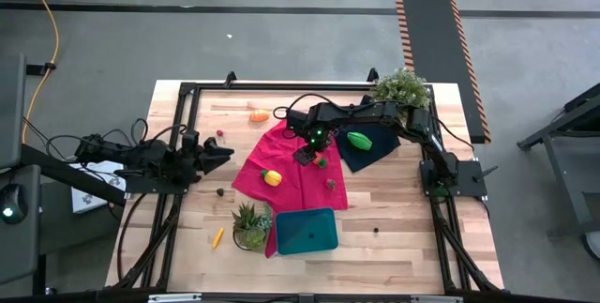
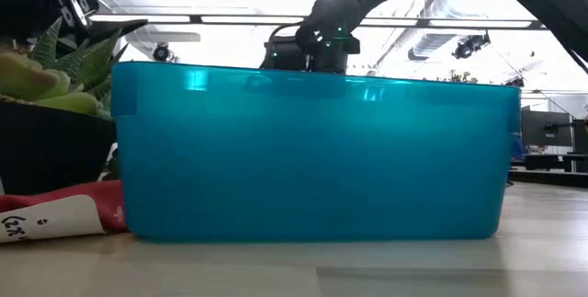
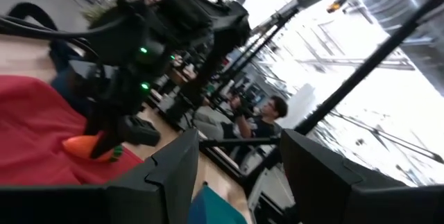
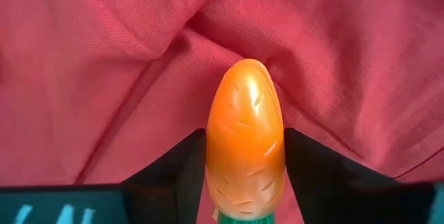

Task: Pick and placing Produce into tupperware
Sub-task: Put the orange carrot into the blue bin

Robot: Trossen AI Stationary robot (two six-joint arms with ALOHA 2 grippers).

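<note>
My right gripper reaches over the red cloth and is shut on the orange carrot. The left wrist view shows that carrot below the right gripper, just over the cloth. The teal tupperware rests on its base near the table's near edge and hides the carrot in the low view. A green oval lies on the navy cloth, and a yellow-orange piece on the red cloth. An orange piece and a yellow stick lie on the wood. My left gripper waits open at the table's left. My right gripper pinches the carrot between its two fingers, on the thick part next to the green top. The fingers point down across the carrot, whose rounded tip points out to one side over the red cloth. Whether the tip touches the cloth I cannot tell.
A potted succulent stands right beside the tupperware's left side. A leafy plant stands at the far right corner. Small dark bits dot the wood. A person sits in the room beyond the table.
</note>
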